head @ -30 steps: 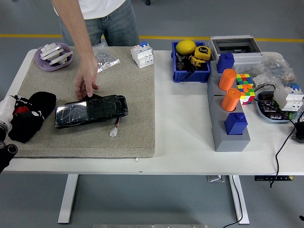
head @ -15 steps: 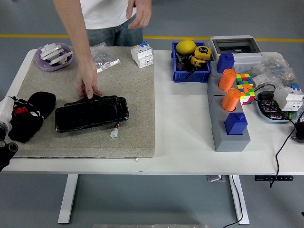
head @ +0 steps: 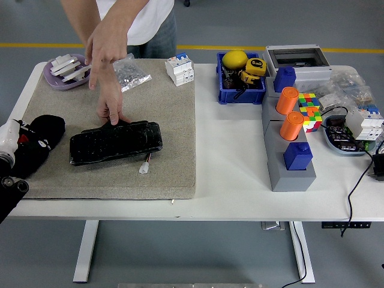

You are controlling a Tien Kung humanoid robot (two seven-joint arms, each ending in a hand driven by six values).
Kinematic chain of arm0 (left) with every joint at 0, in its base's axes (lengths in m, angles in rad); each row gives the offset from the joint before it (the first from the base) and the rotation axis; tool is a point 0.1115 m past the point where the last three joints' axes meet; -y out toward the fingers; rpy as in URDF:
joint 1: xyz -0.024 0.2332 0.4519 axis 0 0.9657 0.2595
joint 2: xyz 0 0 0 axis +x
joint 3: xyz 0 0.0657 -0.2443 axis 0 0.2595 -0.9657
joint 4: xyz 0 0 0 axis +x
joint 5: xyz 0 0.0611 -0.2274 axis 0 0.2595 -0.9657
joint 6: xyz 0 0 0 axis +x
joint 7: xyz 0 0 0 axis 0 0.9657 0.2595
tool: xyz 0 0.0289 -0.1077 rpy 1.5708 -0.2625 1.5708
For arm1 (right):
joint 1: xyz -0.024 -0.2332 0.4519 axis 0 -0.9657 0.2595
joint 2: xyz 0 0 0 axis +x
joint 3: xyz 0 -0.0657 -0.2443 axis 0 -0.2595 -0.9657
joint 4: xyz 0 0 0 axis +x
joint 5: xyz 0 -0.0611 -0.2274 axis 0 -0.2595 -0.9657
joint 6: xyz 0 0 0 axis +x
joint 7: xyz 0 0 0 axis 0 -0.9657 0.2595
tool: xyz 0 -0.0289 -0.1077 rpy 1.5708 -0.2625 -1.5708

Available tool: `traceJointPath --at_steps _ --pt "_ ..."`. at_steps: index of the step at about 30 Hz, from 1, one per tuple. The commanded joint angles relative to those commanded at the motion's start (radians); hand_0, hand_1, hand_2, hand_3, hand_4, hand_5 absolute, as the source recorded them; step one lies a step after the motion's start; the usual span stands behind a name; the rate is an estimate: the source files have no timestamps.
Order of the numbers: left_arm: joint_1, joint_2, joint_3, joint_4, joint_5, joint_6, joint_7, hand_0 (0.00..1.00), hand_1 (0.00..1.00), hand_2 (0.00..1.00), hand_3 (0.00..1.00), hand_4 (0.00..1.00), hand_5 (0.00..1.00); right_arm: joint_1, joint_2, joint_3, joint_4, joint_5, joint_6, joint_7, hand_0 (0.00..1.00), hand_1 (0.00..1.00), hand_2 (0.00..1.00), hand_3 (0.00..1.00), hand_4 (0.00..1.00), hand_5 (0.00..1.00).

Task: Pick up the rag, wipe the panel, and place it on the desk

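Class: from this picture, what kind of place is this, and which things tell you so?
Probably a workshop or robotics lab: a white workbench holds circuit breakers, a tape measure in a blue parts bin, over a line-marked floor.

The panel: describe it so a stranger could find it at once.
Look at the beige mat covering the table's left half. Near its front lies the panel, a long, flat, glossy black slab with a small white plug on wires at its front right. A person's hand touches its far edge; nothing else there is shiny and black.
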State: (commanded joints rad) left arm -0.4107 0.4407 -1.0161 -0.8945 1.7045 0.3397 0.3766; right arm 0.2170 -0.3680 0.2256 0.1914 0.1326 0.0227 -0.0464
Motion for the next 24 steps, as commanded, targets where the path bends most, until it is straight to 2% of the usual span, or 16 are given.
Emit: traceJointPath --at_steps 1,2,7,8,13,14,18,19,20,24 --pt "0.001 0.0 -0.001 0.001 0.004 0.004 0.001 0.307 0.263 0.528 0.515 0.221 0.002 0.0 0.0 0.0 0.0 0.0 0.0 0.0 0.708 0.504 0.632 0.619 0.998 0.554" --pt "0.002 0.0 0.001 0.002 0.007 0.006 0.002 0.273 0.184 0.497 0.459 0.102 0.002 0.0 -0.001 -0.001 -0.001 0.001 0.0 0.0 0.709 0.504 0.632 0.618 0.998 0.554" --pt "0.004 0.002 0.005 0.004 0.012 0.015 0.004 0.273 0.184 0.497 0.459 0.102 0.002 0.002 -0.001 0.002 -0.001 0.001 -0.001 0.0 0.709 0.504 0.632 0.618 0.998 0.554" --pt "0.005 0.002 0.005 0.004 0.016 0.022 0.001 0.254 0.146 0.481 0.426 0.071 0.002 0.003 -0.001 0.002 -0.001 0.0 -0.001 0.0 0.708 0.504 0.632 0.618 0.998 0.555" --pt "0.009 0.002 0.002 -0.004 0.033 0.028 0.003 0.254 0.146 0.481 0.426 0.071 0.002 0.002 -0.001 -0.004 -0.002 0.007 -0.001 0.0 0.708 0.504 0.632 0.618 0.998 0.555" --pt "0.009 0.003 0.001 -0.006 0.037 0.027 0.005 0.25 0.137 0.476 0.384 0.072 0.002 0.002 -0.001 -0.006 -0.002 0.008 0.0 0.0 0.708 0.504 0.631 0.619 0.998 0.555" --pt "0.017 0.006 -0.012 -0.024 0.061 0.021 0.018 0.25 0.137 0.476 0.384 0.072 0.002 0.0 -0.001 -0.013 -0.003 0.015 0.0 -0.001 0.708 0.504 0.631 0.619 0.998 0.555" --pt "0.021 0.008 -0.018 -0.035 0.069 0.018 0.023 0.25 0.137 0.476 0.384 0.072 0.002 -0.001 -0.002 -0.016 -0.003 0.019 0.001 -0.001 0.708 0.504 0.631 0.619 0.998 0.555" --pt "0.025 0.009 -0.026 -0.047 0.081 0.015 0.029 0.244 0.135 0.48 0.395 0.119 0.002 -0.002 -0.002 -0.022 -0.004 0.024 0.001 -0.001 0.708 0.504 0.631 0.618 0.998 0.555" --pt "0.044 0.013 -0.061 -0.103 0.124 0.006 0.051 0.244 0.135 0.48 0.395 0.119 0.002 -0.006 -0.002 -0.045 -0.007 0.046 0.003 -0.003 0.708 0.504 0.631 0.618 0.998 0.555"
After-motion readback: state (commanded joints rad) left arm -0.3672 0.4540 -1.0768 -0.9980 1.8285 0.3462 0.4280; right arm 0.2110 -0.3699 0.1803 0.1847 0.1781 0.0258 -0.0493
